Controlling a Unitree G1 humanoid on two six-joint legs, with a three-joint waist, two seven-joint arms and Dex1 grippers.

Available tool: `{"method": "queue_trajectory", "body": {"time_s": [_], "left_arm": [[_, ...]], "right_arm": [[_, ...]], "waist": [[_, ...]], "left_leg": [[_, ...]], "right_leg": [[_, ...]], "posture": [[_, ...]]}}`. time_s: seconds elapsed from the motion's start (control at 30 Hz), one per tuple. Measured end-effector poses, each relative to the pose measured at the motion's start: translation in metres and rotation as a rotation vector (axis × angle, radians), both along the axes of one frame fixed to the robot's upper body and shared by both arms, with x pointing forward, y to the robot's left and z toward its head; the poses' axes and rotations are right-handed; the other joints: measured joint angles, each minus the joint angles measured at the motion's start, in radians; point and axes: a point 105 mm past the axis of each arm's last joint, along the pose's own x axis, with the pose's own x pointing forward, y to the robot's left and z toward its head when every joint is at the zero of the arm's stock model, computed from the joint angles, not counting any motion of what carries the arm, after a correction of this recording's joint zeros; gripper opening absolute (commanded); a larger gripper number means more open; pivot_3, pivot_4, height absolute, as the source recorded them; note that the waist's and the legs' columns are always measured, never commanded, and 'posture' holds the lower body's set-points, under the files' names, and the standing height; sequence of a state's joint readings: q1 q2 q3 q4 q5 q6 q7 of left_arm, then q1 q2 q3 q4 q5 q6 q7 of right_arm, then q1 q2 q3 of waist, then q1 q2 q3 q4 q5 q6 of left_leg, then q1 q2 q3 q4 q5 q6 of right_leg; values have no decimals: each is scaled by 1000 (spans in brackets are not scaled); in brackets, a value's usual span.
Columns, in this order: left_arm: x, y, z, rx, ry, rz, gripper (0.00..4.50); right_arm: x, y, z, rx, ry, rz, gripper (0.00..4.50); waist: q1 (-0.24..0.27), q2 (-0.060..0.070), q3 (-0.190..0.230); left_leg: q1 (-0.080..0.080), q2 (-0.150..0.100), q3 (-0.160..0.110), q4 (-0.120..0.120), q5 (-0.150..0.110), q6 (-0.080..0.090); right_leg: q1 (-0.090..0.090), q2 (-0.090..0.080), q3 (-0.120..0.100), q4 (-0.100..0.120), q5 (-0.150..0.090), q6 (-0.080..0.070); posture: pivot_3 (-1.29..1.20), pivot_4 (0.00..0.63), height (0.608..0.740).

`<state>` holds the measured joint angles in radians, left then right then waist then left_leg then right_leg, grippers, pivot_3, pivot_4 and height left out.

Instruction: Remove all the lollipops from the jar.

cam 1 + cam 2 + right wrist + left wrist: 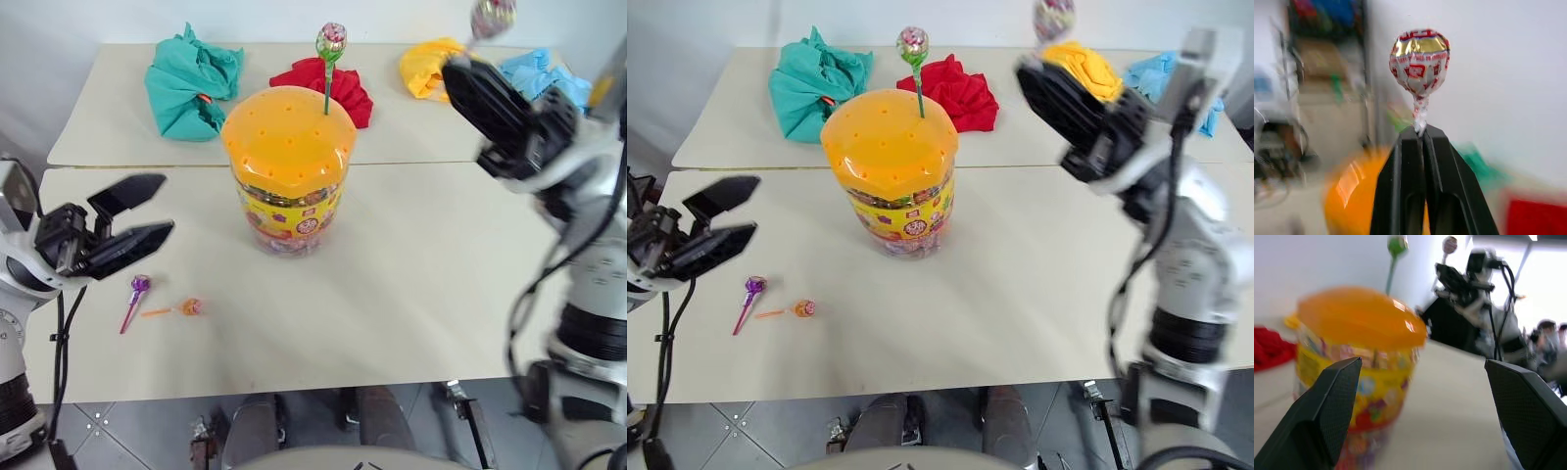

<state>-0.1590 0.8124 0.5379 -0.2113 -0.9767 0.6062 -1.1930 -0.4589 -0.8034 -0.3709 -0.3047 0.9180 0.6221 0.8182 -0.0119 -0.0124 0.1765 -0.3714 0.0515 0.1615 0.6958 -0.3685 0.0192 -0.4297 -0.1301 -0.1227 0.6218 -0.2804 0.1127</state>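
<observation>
Nearest, in the lower left of the head view, two lollipops lie on the pale table [411, 294]: a purple lollipop [140, 285] with its stick slanting down-left, and just beside it to the right an orange lollipop [191, 306] with its stick pointing left. Neither touches the other.

Above them at the left edge, the left gripper [147, 211] hovers over the table with its two black fingers spread wide, holding nothing; it points toward the jar.

At the centre of the frame stands the jar [288, 211], upright on the table, its orange domed lid [289, 137] on and dotted with small holes. A green lollipop [331, 41] still stands in one hole at the lid's right rear, stick upright, head well above the dome.

In the upper right, the right gripper [1421, 133] is raised above and to the right of the jar, well clear of it. Its fingers are pressed together on the stick of a silver-pink lollipop [1420, 61], pinching just under the wrapped head, which points upward.

Farthest back, on a second table, lie cloth bundles: teal [191, 83], red [343, 88], yellow [428, 66] and blue [544, 76].
</observation>
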Motion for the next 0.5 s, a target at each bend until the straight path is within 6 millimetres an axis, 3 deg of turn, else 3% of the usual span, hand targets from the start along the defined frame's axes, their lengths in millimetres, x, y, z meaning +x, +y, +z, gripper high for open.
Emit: {"method": "queue_trajectory", "body": {"time_s": [0.1, 0.17, 0.27, 0.43, 0.5], "left_arm": [[1, 1, -8, 46, -3, -12, 4273], [1, 0, -15, 113, -33, -38, 4273], [3, 3, -25, 159, -44, -44, 4273], [8, -1, -27, 171, -64, -55, 4273], [10, -1, -25, 170, -73, -50, 4273]], "right_arm": [[-1, -14, -25, -139, 105, -51, 15], [-3, -40, -66, -384, 232, -157, 15], [-3, -70, -118, -594, 362, -261, 15], [2, -76, -157, -599, 357, -289, 15], [0, -75, -167, -587, 382, -263, 708]], "waist": [[-6, 0, 0], [-8, 1, 0], [-10, 0, 0], [-14, 1, 0], [-14, 2, 1]], "left_leg": [[1, 3, 5, 1, 0, 0], [2, 3, 6, 1, 0, -1], [2, 3, 7, 2, 0, -1], [2, 4, 8, 2, 0, -1], [2, 4, 8, 2, 0, -1]], "right_leg": [[0, 1, 1, -1, 0, 0], [0, 1, 1, -1, 0, 0], [0, 1, 2, -2, 0, 0], [-1, 2, 2, 0, 0, 0], [-1, 2, 3, 0, 0, 0]], "posture": [[0, 150, 740], [0, 150, 740], [0, 150, 740], [0, 150, 740], [0, 150, 740]]}}
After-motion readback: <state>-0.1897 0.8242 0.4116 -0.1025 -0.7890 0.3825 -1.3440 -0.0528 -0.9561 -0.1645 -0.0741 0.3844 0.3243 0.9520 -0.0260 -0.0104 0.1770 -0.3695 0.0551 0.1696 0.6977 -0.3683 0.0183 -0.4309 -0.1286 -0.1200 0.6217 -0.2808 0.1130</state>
